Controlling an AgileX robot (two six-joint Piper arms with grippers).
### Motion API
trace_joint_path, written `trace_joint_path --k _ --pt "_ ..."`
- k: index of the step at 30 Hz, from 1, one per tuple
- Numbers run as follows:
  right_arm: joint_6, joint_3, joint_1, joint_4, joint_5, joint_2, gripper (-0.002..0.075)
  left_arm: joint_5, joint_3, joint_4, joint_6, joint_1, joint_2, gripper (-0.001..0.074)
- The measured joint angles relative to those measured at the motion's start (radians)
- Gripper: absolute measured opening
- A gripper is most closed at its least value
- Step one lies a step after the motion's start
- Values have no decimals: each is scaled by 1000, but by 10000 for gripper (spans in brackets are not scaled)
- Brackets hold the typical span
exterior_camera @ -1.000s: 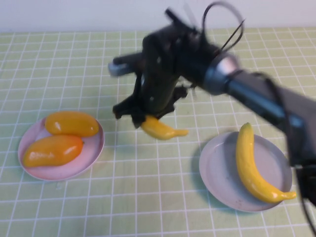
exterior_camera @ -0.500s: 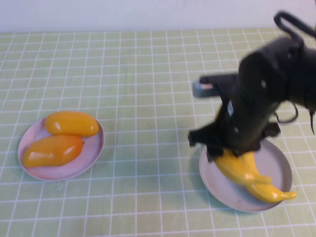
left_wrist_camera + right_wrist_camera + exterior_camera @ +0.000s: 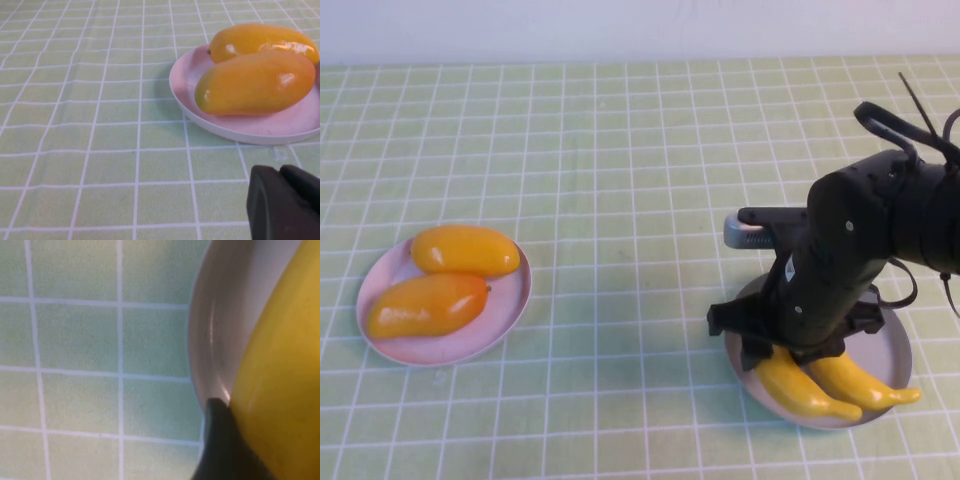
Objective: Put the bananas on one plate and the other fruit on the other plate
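While the right gripper (image 3: 790, 352) is bearing down over the round grey-blue shallow plate (image 3: 890, 345) at about four o'clock on the green checked tablecloth (image 3: 620, 150), its jaws are clasping the smaller curved yellow plastic banana (image 3: 798, 386), which is resting on the plate's near side. Just beside it, towards three o'clock, the bigger curved yellow plastic banana (image 3: 865, 382) is lying in the same plate, the two apparently touching along their length. In the right wrist view the held banana (image 3: 280, 385) is filling one side, with the plate's rim (image 3: 202, 340) curving past a dark fingertip (image 3: 220, 440).

At about nine o'clock, the round pale pink plate (image 3: 510, 300) is carrying both plump glossy orange-yellow mangoes, the yellower one (image 3: 465, 250) lying behind the more orange-red one (image 3: 425, 305). The left wrist view is showing them side by side (image 3: 255, 82) on the pink plate (image 3: 185, 85), with the left gripper (image 3: 285, 200) raised and tilted outside the high view, its fingers pressed together on nothing.

Judged from their sheen, the bananas are light, rigid, hollow mouldings with slick skins. They are likely to roll or skid once let go. A hold across the thick middle, jaws square to the curve, is looking the safest. With all four fruits sorted, only the release appears outstanding.
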Motion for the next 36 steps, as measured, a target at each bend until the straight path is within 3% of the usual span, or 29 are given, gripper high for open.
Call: trace_joint_path --k 2,7,13,16,21,24,36 --pt "0 0 0 -2 0 5 333 0 0 0 0 0 0 3" --pt "0 0 0 -4 8 6 474 0 0 0 0 0 0 3" --pt "0 2 0 -10 46 -29 492 0 0 0 0 0 0 3" --pt "0 4 12 -38 57 -126 414 0 0 0 0 0 0 3" --pt "-24 35 21 -109 131 -376 130 0 0 0 0 0 0 3" --pt "-55 52 21 -135 197 -492 29 0 0 0 0 0 0 3" --pt "-224 299 21 -124 226 -842 -15 0 0 0 0 0 0 3"
